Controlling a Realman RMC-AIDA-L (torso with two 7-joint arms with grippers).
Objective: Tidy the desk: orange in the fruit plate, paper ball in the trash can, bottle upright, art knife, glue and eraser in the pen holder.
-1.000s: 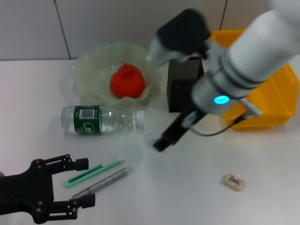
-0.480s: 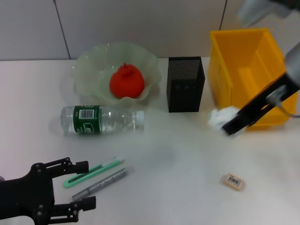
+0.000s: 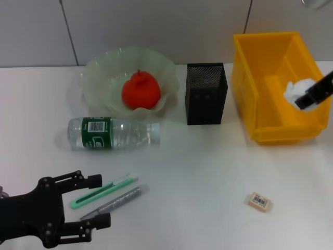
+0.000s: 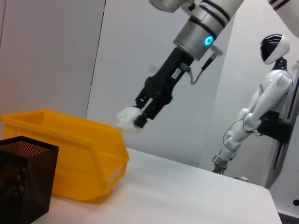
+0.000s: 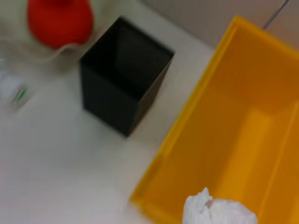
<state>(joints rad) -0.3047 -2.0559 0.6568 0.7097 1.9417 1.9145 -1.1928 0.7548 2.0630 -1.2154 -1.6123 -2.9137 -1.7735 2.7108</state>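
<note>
My right gripper (image 3: pixel 307 99) is shut on the white paper ball (image 3: pixel 297 89) and holds it above the yellow trash can (image 3: pixel 270 112); the left wrist view shows the same gripper (image 4: pixel 142 114) gripping the ball (image 4: pixel 127 121) over the trash can (image 4: pixel 79 144). The orange (image 3: pixel 140 89) lies in the pale green fruit plate (image 3: pixel 99 73). The bottle (image 3: pixel 112 133) lies on its side. Beside each other near my open left gripper (image 3: pixel 93 203) lie the art knife (image 3: pixel 104 191) and the glue (image 3: pixel 114 202). The eraser (image 3: pixel 259 201) rests at front right. The pen holder (image 3: pixel 206 94) stands in the middle.
The white desk (image 3: pixel 208 172) runs to a grey wall behind. A white humanoid robot (image 4: pixel 252 116) stands far off beyond the desk in the left wrist view.
My right arm swung from the desk's middle to the right with the paper ball, lifting it from beside the trash can to above its inside. The left gripper barely shifted.
</note>
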